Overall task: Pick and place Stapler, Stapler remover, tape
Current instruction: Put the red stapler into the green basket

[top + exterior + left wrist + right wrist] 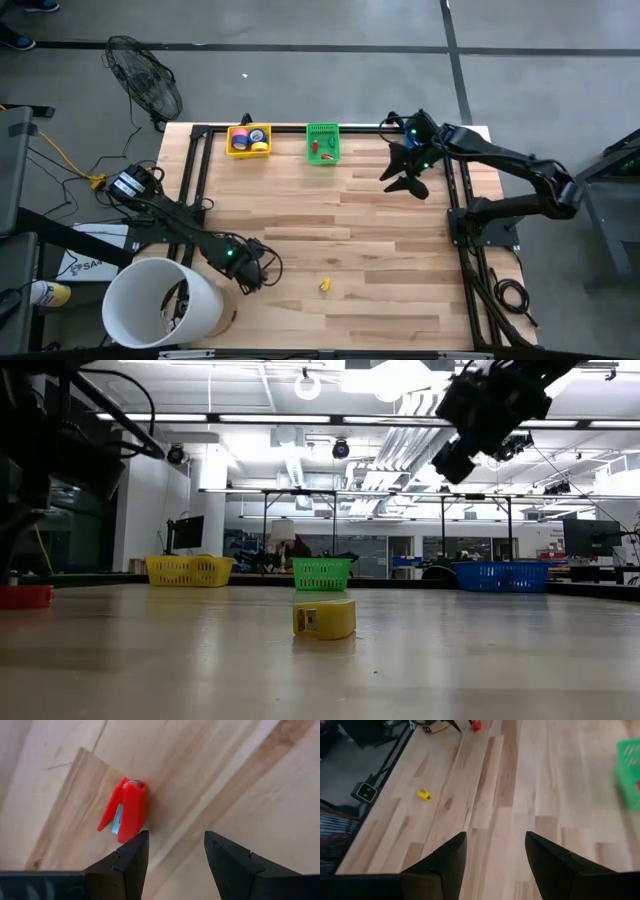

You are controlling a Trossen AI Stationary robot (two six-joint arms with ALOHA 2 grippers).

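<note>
The wooden worktop [330,240] carries a yellow basket [249,140] of tape rolls and a green basket [322,143]. Low view: a yellow stapler lies alone. Left wrist: left gripper [175,847], jaws spread, hovers just short of the red stapler [127,810], probably light, rigid and slick; grip its flat sides. Right wrist: right gripper [495,850] is spread, raised, well apart.

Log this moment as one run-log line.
left claw: open, low beside red stapler, not gripping | right claw: open, raised near green basket | yellow stapler: loose on table
</note>
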